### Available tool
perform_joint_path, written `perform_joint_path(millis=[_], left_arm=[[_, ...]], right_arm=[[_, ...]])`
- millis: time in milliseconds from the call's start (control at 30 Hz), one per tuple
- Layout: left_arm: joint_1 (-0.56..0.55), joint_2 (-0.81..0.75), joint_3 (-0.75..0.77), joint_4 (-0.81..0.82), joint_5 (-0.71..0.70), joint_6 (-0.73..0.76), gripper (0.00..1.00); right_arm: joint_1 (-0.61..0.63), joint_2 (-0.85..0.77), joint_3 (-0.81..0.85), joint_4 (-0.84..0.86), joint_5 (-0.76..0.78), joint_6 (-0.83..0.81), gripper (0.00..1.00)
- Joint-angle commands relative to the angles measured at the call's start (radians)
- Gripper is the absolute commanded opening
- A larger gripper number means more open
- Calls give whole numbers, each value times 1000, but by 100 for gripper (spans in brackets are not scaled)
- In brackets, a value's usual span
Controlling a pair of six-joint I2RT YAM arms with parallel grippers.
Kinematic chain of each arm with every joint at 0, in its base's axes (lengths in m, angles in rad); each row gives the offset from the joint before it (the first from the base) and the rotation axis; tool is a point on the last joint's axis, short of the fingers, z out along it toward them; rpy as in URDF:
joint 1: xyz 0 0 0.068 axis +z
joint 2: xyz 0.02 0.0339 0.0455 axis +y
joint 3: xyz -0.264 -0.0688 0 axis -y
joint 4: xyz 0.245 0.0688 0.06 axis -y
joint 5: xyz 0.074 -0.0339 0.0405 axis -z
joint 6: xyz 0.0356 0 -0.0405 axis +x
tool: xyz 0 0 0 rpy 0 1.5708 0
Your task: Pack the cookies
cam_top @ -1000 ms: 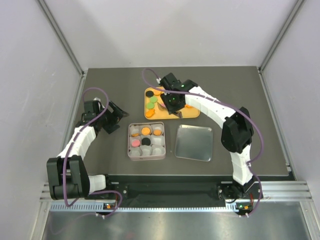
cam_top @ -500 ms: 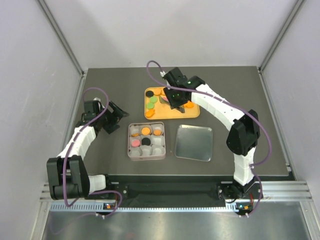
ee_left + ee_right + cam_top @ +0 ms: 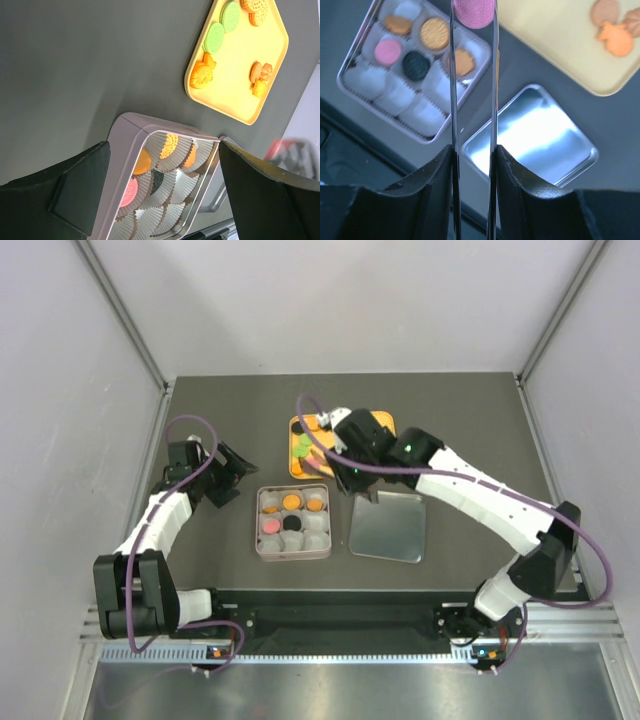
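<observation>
Nearest the arm bases, at the low centre of the top view, a square tin (image 3: 262, 545) sits on the dark bench (image 3: 480, 440). Its silver lid (image 3: 388, 527) lies flat just to its right, not touching it. The tin is lined with white paper cups (image 3: 422, 112), and several of these hold cookies (image 3: 434, 32) (orange, pink, one black).

The left gripper (image 3: 162, 150) is at mid-left of the top view, apart from the tin. Its jaws are spread wide and hold nothing. In its own view, its fingers frame the tin's corner.

The right gripper (image 3: 472, 7) is clamped on a pink cookie (image 3: 474, 12), pinched by its rim at the fingertips. It hangs just off the tin's far right corner, and its long fingers cross in front of the lid.

Farther back, a yellow tray (image 3: 240, 65) carries loose cookies, two green (image 3: 215, 37) and several orange. The right arm (image 3: 470, 490) reaches across the tray's near edge and hides much of it from above.
</observation>
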Motion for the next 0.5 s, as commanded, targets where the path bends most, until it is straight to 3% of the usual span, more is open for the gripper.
perform_joint_path(millis=[0, 467], left_arm=[[6, 11, -8, 53, 18, -3, 94], [6, 11, -10, 53, 23, -3, 94]], right_arm=[[95, -81, -65, -2, 7, 47, 35], [226, -121, -187, -37, 1, 109, 35]])
